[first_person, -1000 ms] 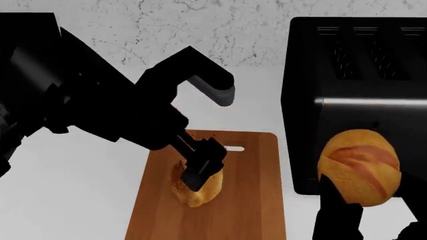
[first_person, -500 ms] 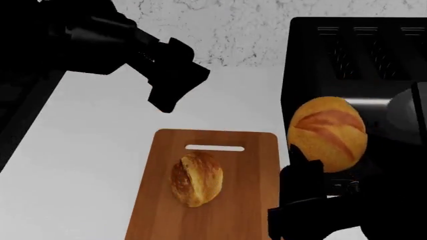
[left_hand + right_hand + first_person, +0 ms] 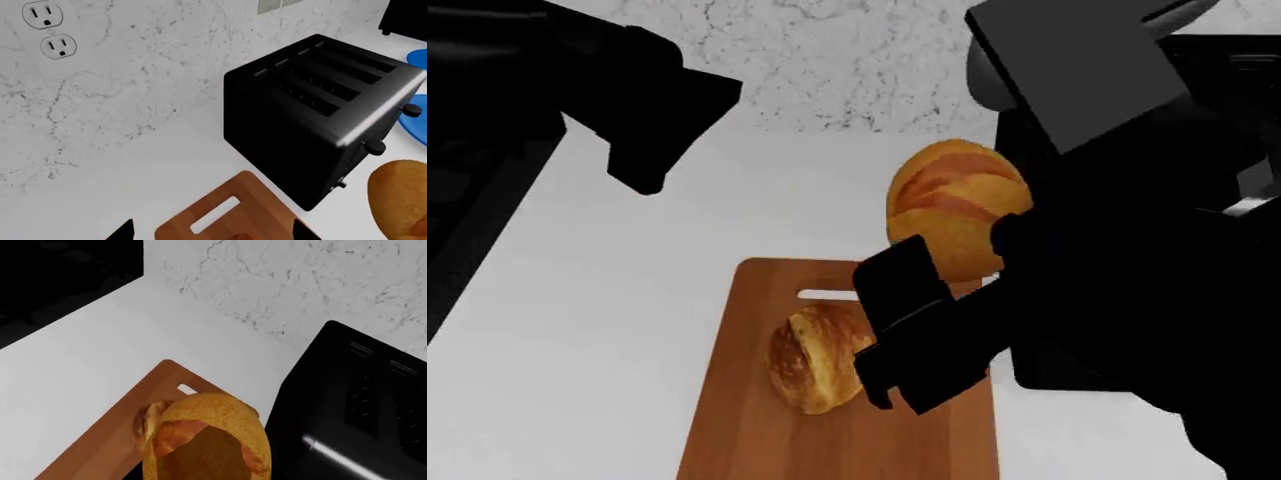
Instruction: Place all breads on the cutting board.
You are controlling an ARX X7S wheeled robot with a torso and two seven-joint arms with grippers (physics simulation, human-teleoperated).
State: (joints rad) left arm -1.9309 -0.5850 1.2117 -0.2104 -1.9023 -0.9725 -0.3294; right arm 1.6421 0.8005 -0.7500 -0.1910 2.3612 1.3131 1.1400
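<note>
The smaller round roll lies on the wooden cutting board, near its slot handle. My right gripper is shut on the larger oval loaf and holds it in the air over the board's handle end, beside the roll. In the right wrist view the loaf fills the foreground, with the roll and the board beneath. My left gripper is raised at the far left, open and empty. Its wrist view shows the board below and the loaf at the edge.
A black four-slot toaster stands right of the board, against the marble wall, close behind my right arm. Two blue plates lie beyond the toaster. A dark black surface borders the white counter on the left.
My left gripper let go of the roll on the board and rose up and to the left. My right gripper carried the loaf from in front of the toaster leftward over the board.
</note>
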